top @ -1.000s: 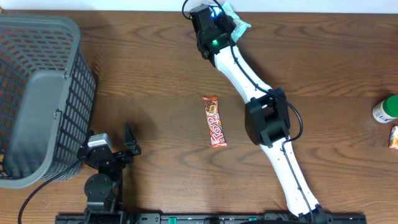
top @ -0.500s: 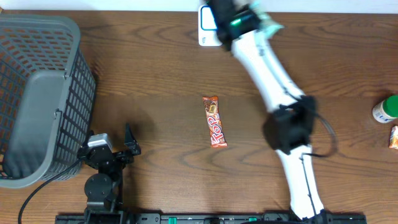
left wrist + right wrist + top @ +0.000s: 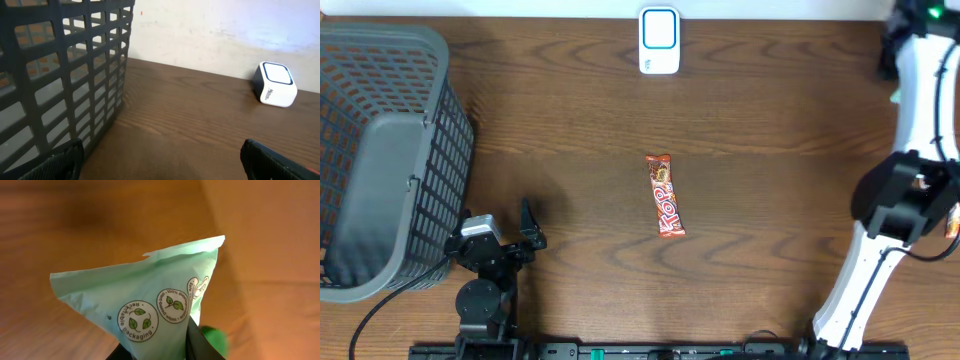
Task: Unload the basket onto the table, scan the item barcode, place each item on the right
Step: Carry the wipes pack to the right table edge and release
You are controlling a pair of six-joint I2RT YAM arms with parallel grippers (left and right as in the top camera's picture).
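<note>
The right end effector (image 3: 165, 350) was clamped on a light green packet (image 3: 135, 300) with little leaf stamps on it. The packet stuck out past the fingers, and the brown tabletop (image 3: 570, 110) looked blurry behind it. The white scanner (image 3: 659, 40) with the blue ring sat well apart from this end effector, off to its left. The left end effector (image 3: 165, 167) had its fingers wide apart and held nothing. A grey basket (image 3: 380, 150) stood just beside it on its left. A red candy bar (image 3: 664, 196) lay ahead of it, to its right
</note>
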